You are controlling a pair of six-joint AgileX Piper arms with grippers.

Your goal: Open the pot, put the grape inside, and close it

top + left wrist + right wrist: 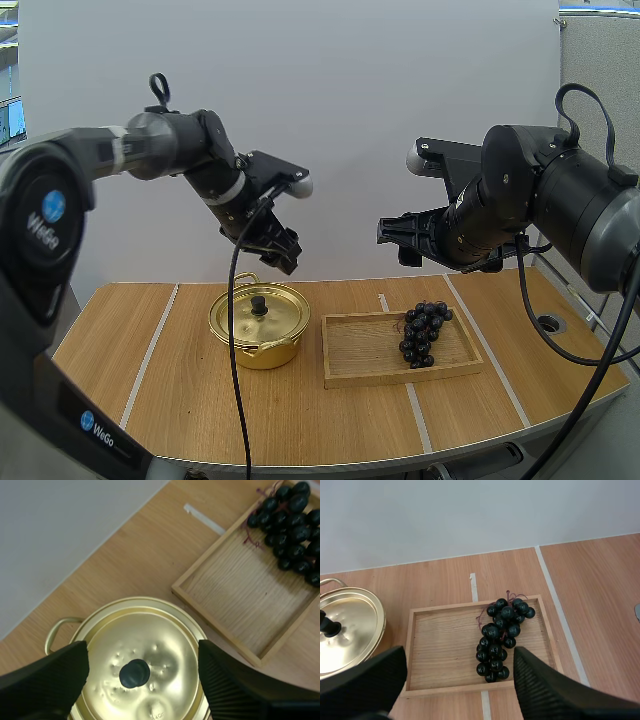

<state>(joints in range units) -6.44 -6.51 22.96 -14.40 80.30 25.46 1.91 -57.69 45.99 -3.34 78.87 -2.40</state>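
Grapes [424, 332] lie along the right side of the tray [365, 345], which sits right of centre on the table [150, 390]. Just left of the tray stands the pot [260, 325], its lid [150, 645] on. The left gripper [283, 250] hovers above the lid, fingers wide apart, holding nothing. The right gripper [395, 235] hangs above the tray, likewise spread and empty.

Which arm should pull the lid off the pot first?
Probably left: the left gripper hangs open above the lid's knob, while the right gripper is open over the grapes in the tray.
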